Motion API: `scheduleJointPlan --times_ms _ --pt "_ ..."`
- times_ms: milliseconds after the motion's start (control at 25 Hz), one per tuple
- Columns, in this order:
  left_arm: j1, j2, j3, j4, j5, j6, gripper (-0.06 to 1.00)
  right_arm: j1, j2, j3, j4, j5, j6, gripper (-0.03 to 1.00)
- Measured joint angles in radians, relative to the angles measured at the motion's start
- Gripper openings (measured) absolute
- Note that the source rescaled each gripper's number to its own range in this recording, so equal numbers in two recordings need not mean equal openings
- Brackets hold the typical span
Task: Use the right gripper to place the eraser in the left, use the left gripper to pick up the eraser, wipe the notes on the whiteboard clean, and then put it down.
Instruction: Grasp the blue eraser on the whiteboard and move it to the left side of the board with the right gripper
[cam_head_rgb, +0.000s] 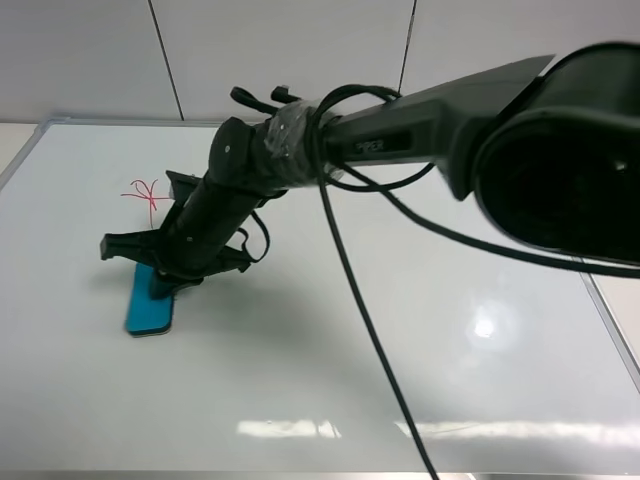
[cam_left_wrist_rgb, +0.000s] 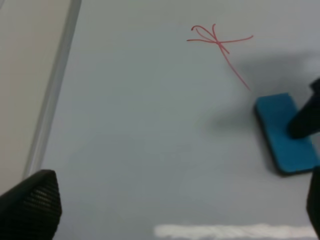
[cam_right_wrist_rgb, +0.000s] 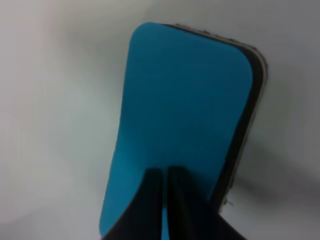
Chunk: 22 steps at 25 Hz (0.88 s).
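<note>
Seemingly pinched, right end effector (cam_right_wrist_rgb: 165, 176) touches eraser (cam_right_wrist_rgb: 185, 100), inside whiteboard (cam_head_rgb: 450, 380) edges.

A pale grey panelled wall (cam_head_rgb: 90, 60) stands at the back of the work area, its panels divided by thin dark seams (cam_head_rgb: 165, 60) that slant in the high camera's view. A cream surface (cam_head_rgb: 10, 145) shows as a narrow strip on the left side, and a similar pale strip lies along the far right edge. The left wrist camera catches the same cream surface (cam_left_wrist_rgb: 25, 75) in soft focus. Light shows as glare on the glossy whiteboard (cam_head_rgb: 520, 400): a long bright streak (cam_head_rgb: 290, 428) near the front edge and a round spot (cam_head_rgb: 484, 327) further right. Shadows are soft and diffuse.
</note>
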Motion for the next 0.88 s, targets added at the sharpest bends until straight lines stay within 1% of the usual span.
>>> scheduleJointPlan --times_ms 40,160,200,240,400,520,600,680,800,880 --pt "0.0 0.0 0.0 0.0 0.0 0.0 1.0 0.0 0.0 0.0 0.0 0.0 0.0 0.01" --pt "0.0 0.0 0.0 0.0 0.0 0.0 1.0 0.025 0.073 -0.104 0.084 0.007 -0.002 0.02" --pt "0.0 0.0 0.0 0.0 0.0 0.0 1.0 0.039 0.114 -0.179 0.119 0.01 -0.002 0.02" --pt "0.0 0.0 0.0 0.0 0.0 0.0 1.0 0.039 0.114 -0.179 0.119 0.01 -0.002 0.02" --pt "0.0 0.0 0.0 0.0 0.0 0.0 1.0 0.05 0.167 -0.28 0.134 0.018 -0.001 0.03" --pt "0.0 0.0 0.0 0.0 0.0 0.0 1.0 0.051 0.176 -0.314 0.112 0.031 -0.001 0.03" --pt "0.0 0.0 0.0 0.0 0.0 0.0 1.0 0.055 0.172 -0.325 0.072 0.038 -0.001 0.03" --pt "0.0 0.0 0.0 0.0 0.0 0.0 1.0 0.06 0.157 -0.327 -0.004 0.039 0.0 0.03" --pt "0.0 0.0 0.0 0.0 -0.001 0.0 1.0 0.061 0.112 -0.326 -0.204 0.058 0.003 0.03" --pt "0.0 0.0 0.0 0.0 -0.001 0.0 1.0 0.058 0.068 -0.325 -0.32 0.071 0.015 0.04"
